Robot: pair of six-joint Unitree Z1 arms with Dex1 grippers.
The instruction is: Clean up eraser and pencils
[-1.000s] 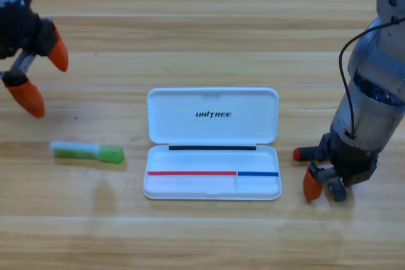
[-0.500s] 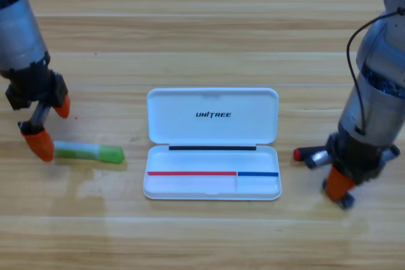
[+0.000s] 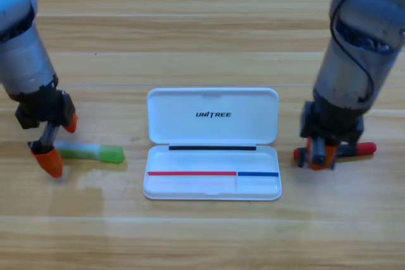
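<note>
The pale green pencil (image 3: 88, 152) lies flat on the table, left of the white case (image 3: 190, 184). My left gripper (image 3: 59, 142) is open, with one orange jaw on either side of the pencil's left end. The black pencil shows only its red ends (image 3: 366, 149) to the right of the case. My right gripper (image 3: 321, 155) points down over its middle and hides the rest. A small dark eraser is in my right gripper.
The white case lies open at the table's centre, its lid (image 3: 212, 102) folded back away from me. Both grey arms come down from the top corners, one on each side of the case.
The left gripper has dropped down to the green pencil's left end. The right gripper has moved up and left over the black pencil, whose right red end now shows.
</note>
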